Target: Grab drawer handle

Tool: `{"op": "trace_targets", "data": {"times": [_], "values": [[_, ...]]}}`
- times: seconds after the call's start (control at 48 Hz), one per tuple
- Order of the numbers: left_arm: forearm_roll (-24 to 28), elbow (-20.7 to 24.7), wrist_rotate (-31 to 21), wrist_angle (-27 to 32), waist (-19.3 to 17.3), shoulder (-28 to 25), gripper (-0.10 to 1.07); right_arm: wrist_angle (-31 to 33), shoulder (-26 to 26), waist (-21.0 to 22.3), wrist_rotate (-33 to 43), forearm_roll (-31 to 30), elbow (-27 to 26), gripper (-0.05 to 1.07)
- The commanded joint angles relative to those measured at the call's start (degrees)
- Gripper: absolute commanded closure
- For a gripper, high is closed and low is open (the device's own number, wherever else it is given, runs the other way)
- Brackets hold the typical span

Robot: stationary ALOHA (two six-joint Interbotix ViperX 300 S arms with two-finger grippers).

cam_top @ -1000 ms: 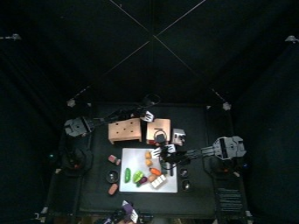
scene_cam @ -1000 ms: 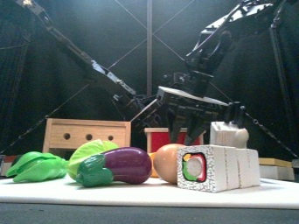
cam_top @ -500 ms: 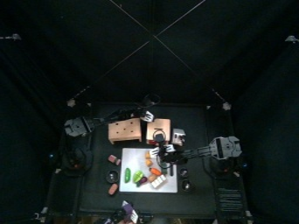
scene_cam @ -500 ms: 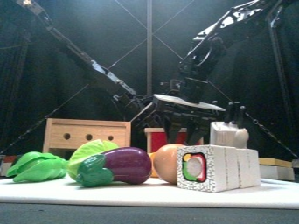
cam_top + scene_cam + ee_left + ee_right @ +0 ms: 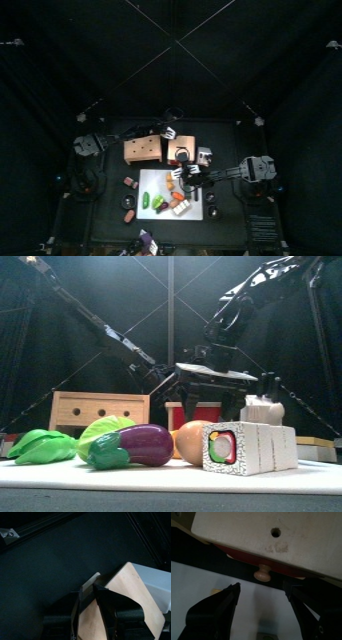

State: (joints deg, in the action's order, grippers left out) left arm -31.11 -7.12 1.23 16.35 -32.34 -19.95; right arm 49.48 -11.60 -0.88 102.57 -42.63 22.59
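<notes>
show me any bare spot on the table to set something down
Bare black tabletop lies between the light wooden drawer box and the white board. The board is crowded with toy food, and the right gripper hangs over its far edge.

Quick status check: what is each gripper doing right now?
Left gripper: jaws clamped on the wooden box.
Right gripper: jaws open, empty, the drawer knob ahead between them.

Drawer box point(image 5: 151, 149) behind white board point(image 5: 199, 213); toy food point(image 5: 134, 444) on board.
</notes>
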Motion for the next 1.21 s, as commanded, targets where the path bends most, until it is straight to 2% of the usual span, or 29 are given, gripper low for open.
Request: {"op": "trace_targets", "data": {"times": [0.0,0.146,0.417,1.188], "values": [[0.2,1.4,0.2,0.1,0.1,0.7,0.30,1.1,1.1,0.3,0.1,-0.4,-1.8,0.02],[0.2,1.4,0.2,0.1,0.1,0.7,0.30,2.8,0.4,0.8,0.2,-0.5,-3.1,0.05],[0.2,1.3,0.2,0.2,0.0,0.6,0.30,3.2,-1.6,2.1,0.1,1.2,-4.2,0.19],[0.1,1.2,0.2,0.6,0.1,0.6,0.30,3.2,-3.3,2.9,0.2,1.8,-5.6,0.24]]}}
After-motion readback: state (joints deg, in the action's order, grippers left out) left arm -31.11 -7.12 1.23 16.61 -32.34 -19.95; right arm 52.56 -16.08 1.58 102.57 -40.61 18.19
